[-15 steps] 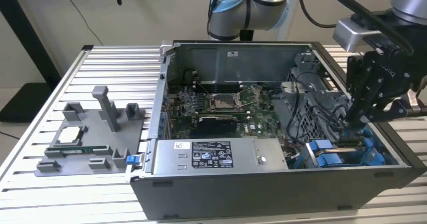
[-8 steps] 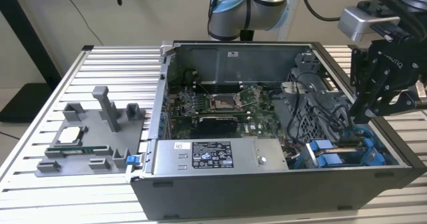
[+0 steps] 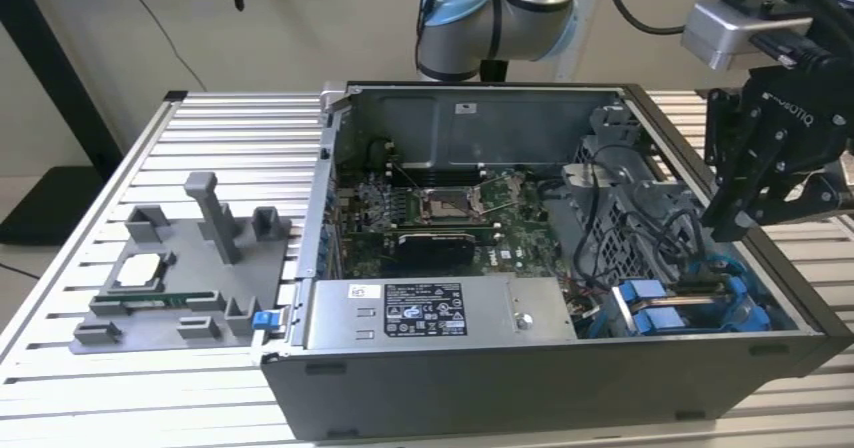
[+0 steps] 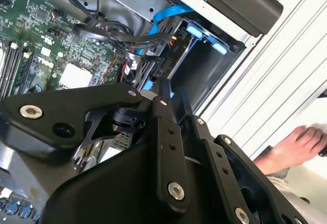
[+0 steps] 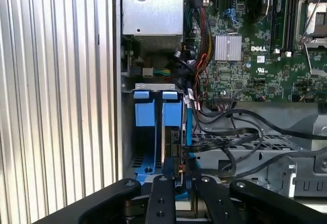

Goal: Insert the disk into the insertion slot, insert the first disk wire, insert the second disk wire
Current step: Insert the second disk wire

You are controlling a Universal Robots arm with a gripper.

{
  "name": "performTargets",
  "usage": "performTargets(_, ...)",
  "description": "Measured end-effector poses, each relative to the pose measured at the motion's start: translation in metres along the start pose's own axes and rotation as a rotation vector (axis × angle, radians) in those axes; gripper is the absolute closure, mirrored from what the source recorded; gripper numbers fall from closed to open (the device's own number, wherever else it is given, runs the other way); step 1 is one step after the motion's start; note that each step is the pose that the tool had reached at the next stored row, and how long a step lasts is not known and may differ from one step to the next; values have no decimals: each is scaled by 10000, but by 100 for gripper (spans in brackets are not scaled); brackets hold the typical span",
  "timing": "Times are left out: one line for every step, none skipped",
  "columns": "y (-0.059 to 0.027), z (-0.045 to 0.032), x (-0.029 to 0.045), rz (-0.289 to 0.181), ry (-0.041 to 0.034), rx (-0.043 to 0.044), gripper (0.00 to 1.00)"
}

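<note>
Blue-framed disk (image 5: pixel 153 132) sits down in the insertion slot (image 3: pixel 694 308) at the computer case's corner, so the wire step is on, and the gripper (image 5: pixel 179 183) hangs just above, fingers pressed together, needing careful aim.

In the first wrist view the claw (image 5: pixel 180 183) runs off the picture's edge, and its linkage covers the end of the insertion slot (image 5: pixel 153 132). In the second wrist view the claw's body hides much of the slot, and a person's hand (image 4: pixel 299 145) is cropped at the border.
</note>
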State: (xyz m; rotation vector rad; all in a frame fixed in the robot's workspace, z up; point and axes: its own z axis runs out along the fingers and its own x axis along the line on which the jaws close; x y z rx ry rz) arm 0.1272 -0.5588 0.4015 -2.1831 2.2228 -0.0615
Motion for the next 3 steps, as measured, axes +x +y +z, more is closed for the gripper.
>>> performTargets(0, -1, 0, 1, 1, 0, 0)
performTargets(0, -2, 0, 0, 1, 0, 0)
performTargets(0, -2, 0, 1, 1, 0, 0)
